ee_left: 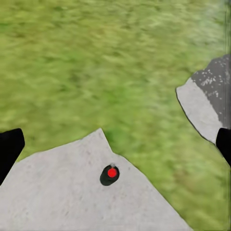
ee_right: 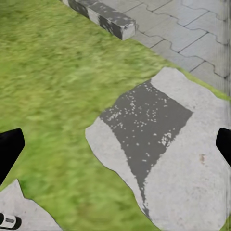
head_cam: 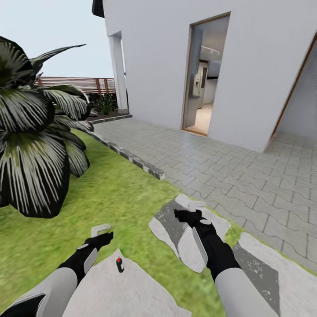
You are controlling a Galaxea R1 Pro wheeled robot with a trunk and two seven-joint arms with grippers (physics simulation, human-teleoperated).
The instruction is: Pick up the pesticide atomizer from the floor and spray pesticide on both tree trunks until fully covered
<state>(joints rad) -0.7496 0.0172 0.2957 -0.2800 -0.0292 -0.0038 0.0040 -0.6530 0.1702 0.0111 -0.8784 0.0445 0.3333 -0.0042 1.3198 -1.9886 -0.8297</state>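
Pincer of left arm [head_cam: 100, 233] hangs wide above atomizer [head_cam: 119, 264] (standing upright on paving slab [head_cam: 110, 290]); a careless descent may topple it.

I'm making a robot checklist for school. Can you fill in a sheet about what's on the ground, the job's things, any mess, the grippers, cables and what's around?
Surface: green lawn with pale stepping stones; the nearest stone lies between the arms.
Job's things: pesticide atomizer, small, black with a red top, stands on that stone, also in the left wrist view. No thick tree trunks seen.
Clutter: nothing seen.
Grippers: left gripper open, over grass, apart from the atomizer; right gripper open, above a stone with a dark patch.
Cables: nothing seen.
Surroundings: palm at left, grey paving, stone kerb, white house with open doorway, wooden fence.
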